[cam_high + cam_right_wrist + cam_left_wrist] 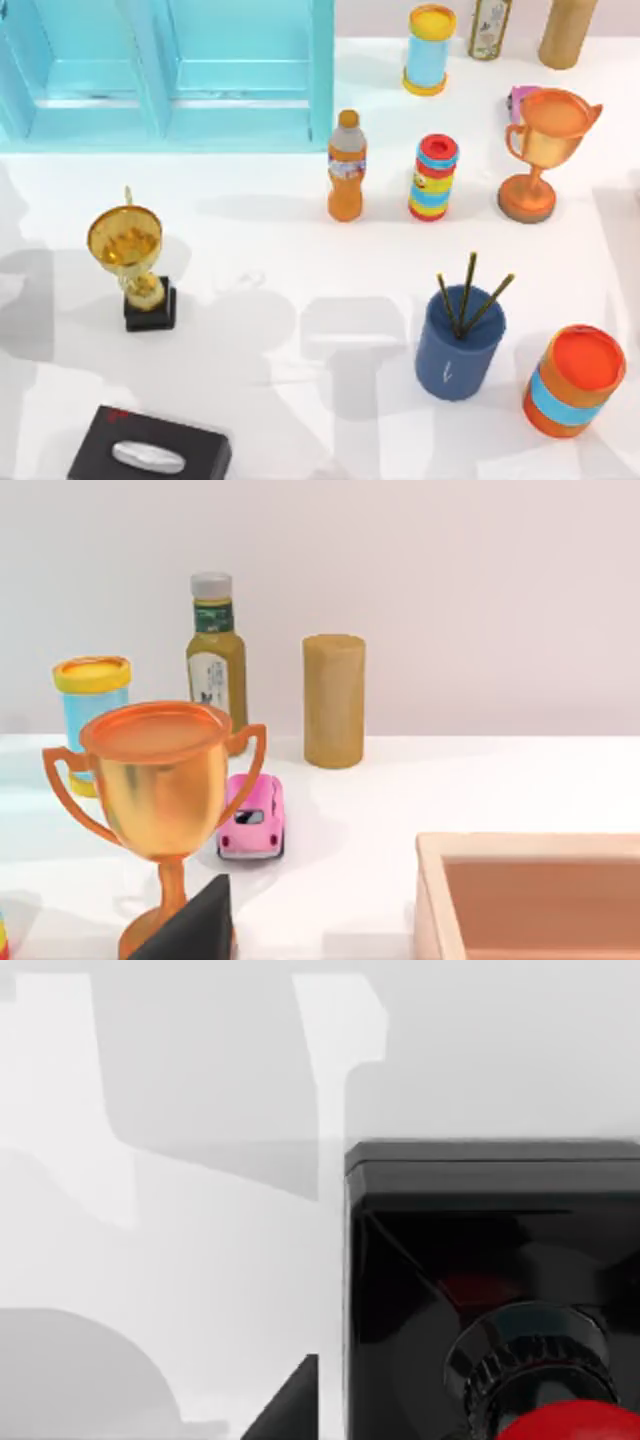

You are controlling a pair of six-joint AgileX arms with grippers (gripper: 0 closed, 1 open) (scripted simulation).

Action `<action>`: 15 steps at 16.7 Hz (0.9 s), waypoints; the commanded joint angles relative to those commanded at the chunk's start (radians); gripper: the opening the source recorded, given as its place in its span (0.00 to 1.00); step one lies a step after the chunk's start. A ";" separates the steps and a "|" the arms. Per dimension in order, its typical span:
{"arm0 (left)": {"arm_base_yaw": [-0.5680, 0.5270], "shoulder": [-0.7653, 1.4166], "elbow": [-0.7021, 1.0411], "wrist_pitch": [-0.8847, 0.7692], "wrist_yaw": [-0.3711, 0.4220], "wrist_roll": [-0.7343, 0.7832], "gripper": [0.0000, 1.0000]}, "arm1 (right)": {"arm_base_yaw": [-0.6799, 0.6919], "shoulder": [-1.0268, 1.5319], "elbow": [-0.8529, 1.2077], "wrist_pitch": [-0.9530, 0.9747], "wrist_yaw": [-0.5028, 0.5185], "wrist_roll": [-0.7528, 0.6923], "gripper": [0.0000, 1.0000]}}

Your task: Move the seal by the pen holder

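The seal looms large in the left wrist view: a black square block with the glossy red knob at the frame's edge, over white table. A dark wedge of my left gripper sits just beside the block; whether it holds the seal I cannot tell. The pen holder, a dark blue cup with three thin pencils, stands on the right half of the table in the top view. A dark wedge of my right gripper shows in the right wrist view in front of a copper trophy.
An orange can stands right of the pen holder. A gold trophy and black tissue box are on the left. An orange bottle, striped can and copper trophy line the back. A blue cabinet fills the far left.
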 joint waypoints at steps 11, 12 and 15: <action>0.000 0.000 0.000 0.000 0.000 0.000 0.00 | 0.000 0.000 0.000 0.000 0.000 0.000 1.00; 0.000 0.000 0.000 0.000 0.000 0.000 0.00 | 0.000 0.000 0.000 0.000 0.000 0.000 1.00; 0.000 0.000 0.000 0.000 0.000 0.000 0.00 | 0.000 0.000 0.000 0.000 0.000 0.000 1.00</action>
